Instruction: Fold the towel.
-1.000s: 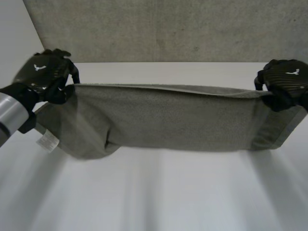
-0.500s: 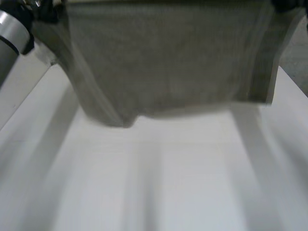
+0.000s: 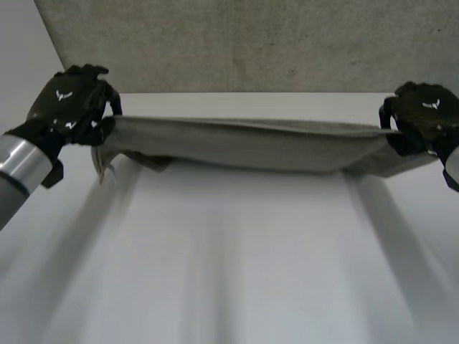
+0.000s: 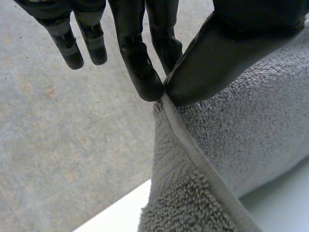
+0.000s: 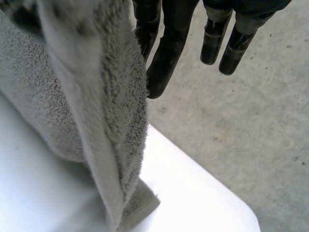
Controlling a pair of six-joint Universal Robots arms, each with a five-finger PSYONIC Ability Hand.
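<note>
**Towel stretched in the air between both hands**

In the left wrist view a finger of the left hand's fingers (image 4: 140, 67) presses against the thumb (image 4: 217, 58), and the hemmed edge of the towel (image 4: 241, 135) is pinched between them at a corner. The other fingers point out straight and touch nothing. In the right wrist view the right hand's fingers (image 5: 166, 58) are nearly straight. The towel's end (image 5: 96, 96) hangs just beside them from the base of the hand, where the cloth covers the thumb, and this hand carries its corner.

In the head view the left hand (image 3: 68, 107) is at the upper left of the frame and the right hand (image 3: 423, 118) at the upper right, well apart. The towel (image 3: 251, 143) spans between them as a long grey band. Its upper edge is pulled almost straight, and its body sags a little towards the middle. It hangs over the far part of the white table (image 3: 237, 272). Whether its lower edge touches the surface cannot be told. A grey speckled surface (image 3: 237, 43) fills the upper part of the frame behind.
</note>
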